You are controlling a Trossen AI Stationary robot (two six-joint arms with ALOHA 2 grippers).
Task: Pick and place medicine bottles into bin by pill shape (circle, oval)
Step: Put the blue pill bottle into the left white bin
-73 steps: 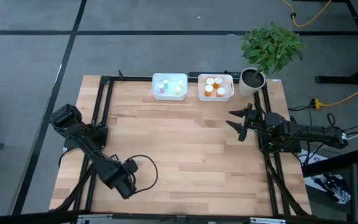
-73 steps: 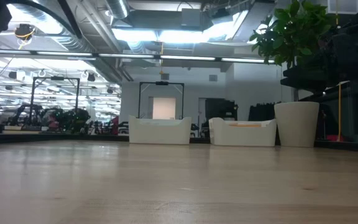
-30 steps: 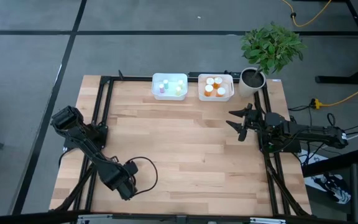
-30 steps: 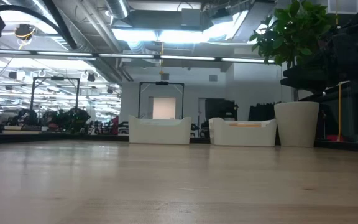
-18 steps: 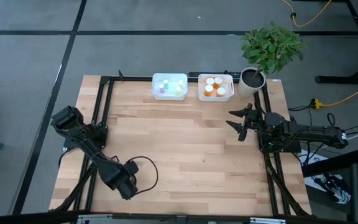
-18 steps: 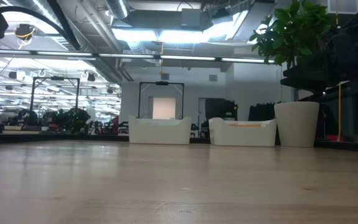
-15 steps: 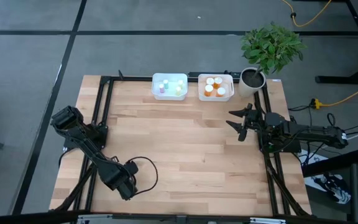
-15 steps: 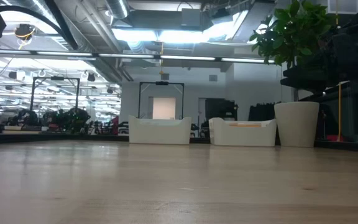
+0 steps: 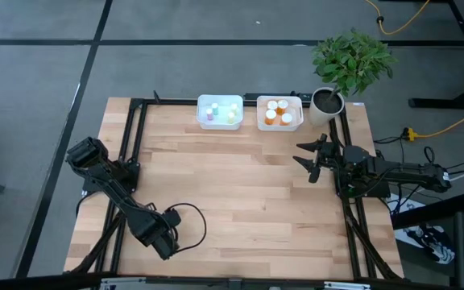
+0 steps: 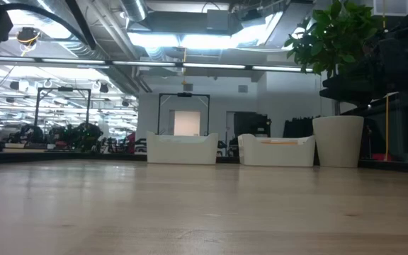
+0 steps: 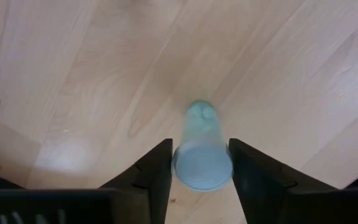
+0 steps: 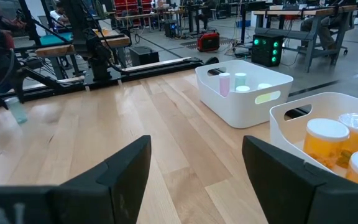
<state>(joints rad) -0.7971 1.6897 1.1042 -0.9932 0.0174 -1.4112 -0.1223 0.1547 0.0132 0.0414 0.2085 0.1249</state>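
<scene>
A tiny pale blue-green vial [image 11: 202, 149] stands between the fingers of my left gripper [image 11: 201, 177], which points straight down near the table's near left corner [image 9: 164, 235] and is closing on it. The right wrist view shows the same vial [image 12: 17, 111] far off, below the left arm. My right gripper [image 9: 308, 163] waits open at the table's right side, pointing level toward the left [image 12: 194, 186]. At the far edge, a white bin [image 9: 220, 112] holds several tiny vials and a second white bin [image 9: 279, 113] holds orange, white-capped medicine bottles [image 12: 325, 143]. My left gripper has the vial's upper end [image 11: 202, 167] between its two fingers [image 11: 160, 171], one on each side. The fingers come from above, pointing down. The vial stays upright; whether its lower end [image 11: 201, 113] rests on the table I cannot tell.
A potted plant [image 9: 329, 103] stands at the far right corner beside the bin of orange bottles. A black frame [image 9: 135, 121] runs along the table's left, far and right edges. A black cable [image 9: 192, 219] loops beside my left gripper. Bare wood [image 9: 232, 185] spans the middle.
</scene>
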